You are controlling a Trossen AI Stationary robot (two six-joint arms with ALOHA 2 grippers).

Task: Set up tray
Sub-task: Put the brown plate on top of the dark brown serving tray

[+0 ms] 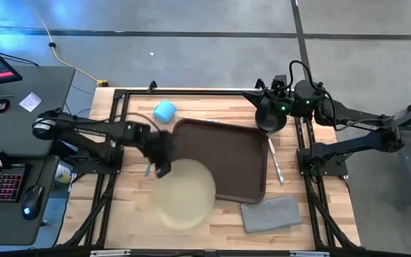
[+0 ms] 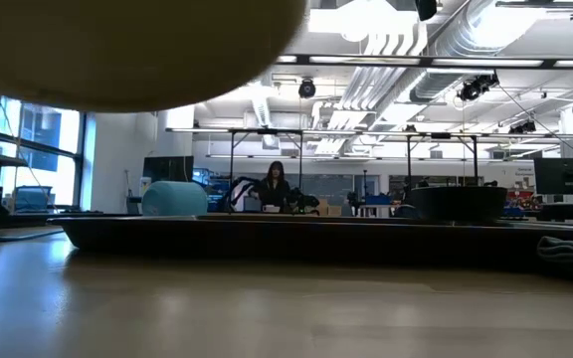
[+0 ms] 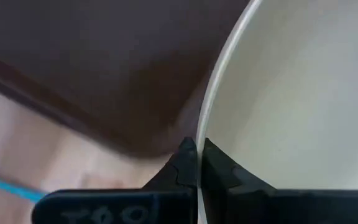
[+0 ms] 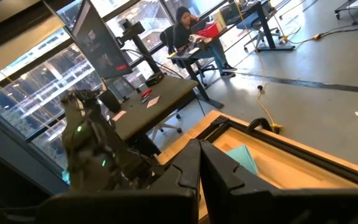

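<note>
Here the left gripper (image 1: pixel 164 165) pinches the plate (image 1: pixel 185 193) rim — beside the tray (image 1: pixel 223 160).

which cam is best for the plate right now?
High view: the plate shows nearly whole, held at its edge by the left gripper, overlapping the tray's near-left corner. Left wrist view shows only part of the rim clamped between the fingers. Low view catches just its underside. Right wrist view doesn't show it.
</note>
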